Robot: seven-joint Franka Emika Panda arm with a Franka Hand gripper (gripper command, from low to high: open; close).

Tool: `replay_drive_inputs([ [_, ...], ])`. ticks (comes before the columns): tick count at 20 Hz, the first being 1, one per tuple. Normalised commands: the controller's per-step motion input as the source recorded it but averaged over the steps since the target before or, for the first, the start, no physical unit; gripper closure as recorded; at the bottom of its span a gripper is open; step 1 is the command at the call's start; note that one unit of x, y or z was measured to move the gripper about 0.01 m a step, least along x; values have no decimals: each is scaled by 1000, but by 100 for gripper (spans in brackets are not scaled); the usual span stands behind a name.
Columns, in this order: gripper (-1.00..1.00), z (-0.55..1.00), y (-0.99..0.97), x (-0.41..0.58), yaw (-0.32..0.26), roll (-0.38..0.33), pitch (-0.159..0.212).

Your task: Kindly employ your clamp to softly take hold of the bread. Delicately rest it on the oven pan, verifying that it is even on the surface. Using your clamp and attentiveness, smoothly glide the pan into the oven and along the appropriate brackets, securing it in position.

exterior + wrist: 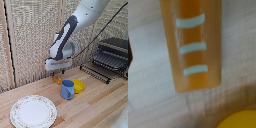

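Orange bread [57, 79] lies on the wooden table [95, 107], directly under the clamp [56, 73], which hangs low over it at the far side of the table. In the wrist view the bread [191, 45] fills most of the picture: an oblong orange-yellow chunk with three pale stripes across it, long axis running roughly straight away from the camera. So the bread is below and nearly centred; my read is the coming move is a short drop, with the jaws closing across the narrow width, not the length.

Clamp state: the fingers stand wide apart. The exterior view shows them well apart, and the wrist view shows only a dark sliver at one edge, maybe a finger. Nothing looks pinched; contact with the bread can't be confirmed.

Close by: a blue mug [67, 90] just nearer than the bread, and a yellow bowl [78, 85] beside the mug, toward the exterior view's right; its rim [240, 121] shows in the wrist view. Tight neighbours, so a sloppy descent could bump them.

Oven [113, 56] sits well apart at the exterior view's right, with the pan [109, 61] of wire bars sticking out of it. White plate [33, 111] lies near, at the exterior view's left.
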Motion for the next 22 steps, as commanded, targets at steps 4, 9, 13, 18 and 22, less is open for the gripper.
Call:
replay_drive_inputs([
  [4,-100,-168,0,329,49,-81,117],
  [9,100,-89,47,253,12,-71,157],
  [13,100,-7,62,164,17,-35,85],
  [18,100,0,130,-35,12,-54,-16],
  [22,100,21,46,-80,-20,-47,-58],
])
